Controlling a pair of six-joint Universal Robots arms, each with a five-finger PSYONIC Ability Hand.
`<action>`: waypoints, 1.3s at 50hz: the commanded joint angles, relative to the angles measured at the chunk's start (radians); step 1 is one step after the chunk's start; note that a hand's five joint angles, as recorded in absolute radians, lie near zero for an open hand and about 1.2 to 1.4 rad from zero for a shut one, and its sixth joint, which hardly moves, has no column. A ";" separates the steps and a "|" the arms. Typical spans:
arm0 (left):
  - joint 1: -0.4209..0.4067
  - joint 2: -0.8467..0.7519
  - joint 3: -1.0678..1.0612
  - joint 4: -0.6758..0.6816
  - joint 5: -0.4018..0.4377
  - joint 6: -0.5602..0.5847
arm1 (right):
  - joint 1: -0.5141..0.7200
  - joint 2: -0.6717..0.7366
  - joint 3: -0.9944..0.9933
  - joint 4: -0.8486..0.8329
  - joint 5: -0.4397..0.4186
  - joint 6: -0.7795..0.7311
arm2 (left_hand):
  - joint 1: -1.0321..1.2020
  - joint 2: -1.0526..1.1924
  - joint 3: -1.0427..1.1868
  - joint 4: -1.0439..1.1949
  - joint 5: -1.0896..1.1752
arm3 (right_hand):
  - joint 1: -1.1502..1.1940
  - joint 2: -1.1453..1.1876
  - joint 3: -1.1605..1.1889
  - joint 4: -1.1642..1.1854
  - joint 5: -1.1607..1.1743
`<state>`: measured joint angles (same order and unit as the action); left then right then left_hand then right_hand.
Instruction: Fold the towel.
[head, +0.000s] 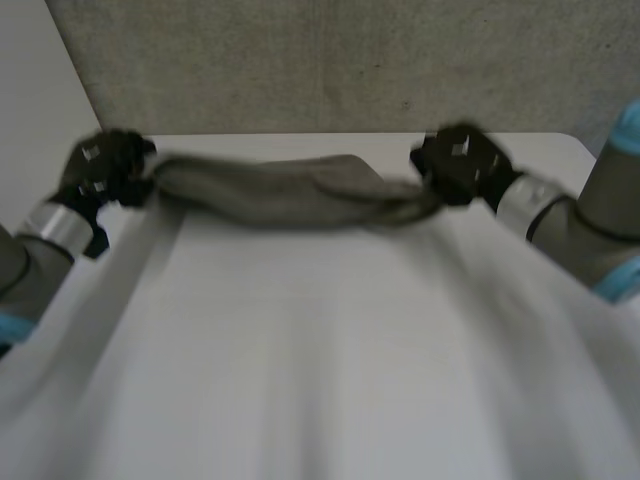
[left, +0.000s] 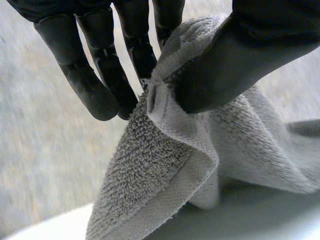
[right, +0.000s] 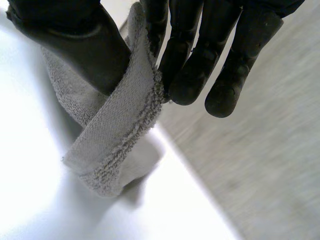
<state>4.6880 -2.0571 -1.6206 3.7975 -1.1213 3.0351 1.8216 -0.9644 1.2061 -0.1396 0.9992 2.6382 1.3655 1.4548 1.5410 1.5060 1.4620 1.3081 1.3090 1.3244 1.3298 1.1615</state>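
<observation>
The left hand (head: 100, 170) pinches one end of the towel (head: 280, 190) between thumb and fingers, and the right hand (head: 460, 160) pinches the other end the same way. The towel sags bunched between them over the far part of the table (head: 320, 360). A clean fold likely calls for firm pinches, level hands moving together, and gentle tension to spread the bunching.

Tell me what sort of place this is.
Probably a robot test bench or lab, not a home: a plain white table, a grey felt-like partition panel behind it, and a grey terry towel held at its ends by the left robot hand and right robot hand.
</observation>
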 joint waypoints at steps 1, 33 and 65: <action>0.038 0.001 -0.171 0.045 0.064 0.189 | -0.030 0.010 0.208 0.005 -0.051 -0.104 | 0.031 -0.059 -0.145 -0.110 -0.240 | 0.088 0.087 0.072 0.066 0.060; 0.136 0.647 -0.027 -0.482 0.081 -0.070 | -0.156 -0.528 -0.114 0.598 0.002 0.158 | 0.031 -0.059 -0.145 -0.110 -0.240 | 0.088 0.087 0.072 0.066 0.060; -0.086 0.178 0.636 -0.275 -0.126 0.018 | 0.065 -0.250 -0.393 -0.226 0.339 -0.063 | 0.031 -0.059 -0.145 -0.110 -0.240 | 0.088 0.087 0.072 0.066 0.060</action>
<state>4.6015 -1.9920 -0.9334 3.2625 -1.2214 3.2076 1.8908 -1.0851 0.7051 -0.1862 1.3703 2.4614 1.3655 1.4547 1.5429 1.5060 1.4620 1.3094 1.3097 1.3244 1.3299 1.1606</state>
